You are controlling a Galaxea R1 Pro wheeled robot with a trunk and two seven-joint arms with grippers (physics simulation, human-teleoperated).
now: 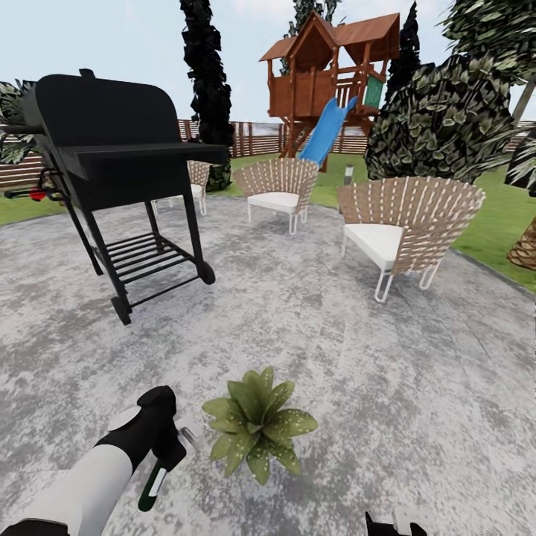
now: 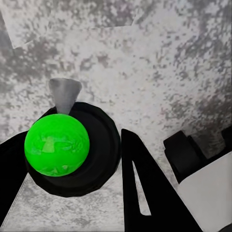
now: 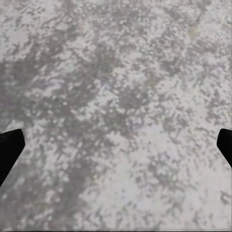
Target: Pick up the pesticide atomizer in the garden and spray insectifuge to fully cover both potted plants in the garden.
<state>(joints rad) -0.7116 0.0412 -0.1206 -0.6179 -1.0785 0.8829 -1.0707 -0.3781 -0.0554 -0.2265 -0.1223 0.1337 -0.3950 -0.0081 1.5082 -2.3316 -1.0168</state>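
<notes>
On the mottled stone patio (image 1: 313, 313), my left gripper (image 1: 167, 454) pinches the pesticide atomizer (image 1: 154, 485) just beside the speckled potted plant (image 1: 257, 428). My right gripper (image 3: 116, 145) hangs spread over bare stone.

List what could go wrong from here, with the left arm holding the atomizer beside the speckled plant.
1. The pesticide atomizer hangs bottle-down from the left gripper, beside the potted plant rather than clearly aimed at it; spray may land on the stone patio.
2. One potted plant is in the head view; the other could go uncovered.
3. The right gripper is open over bare patio, so it offers no backup if the bottle slips.
</notes>
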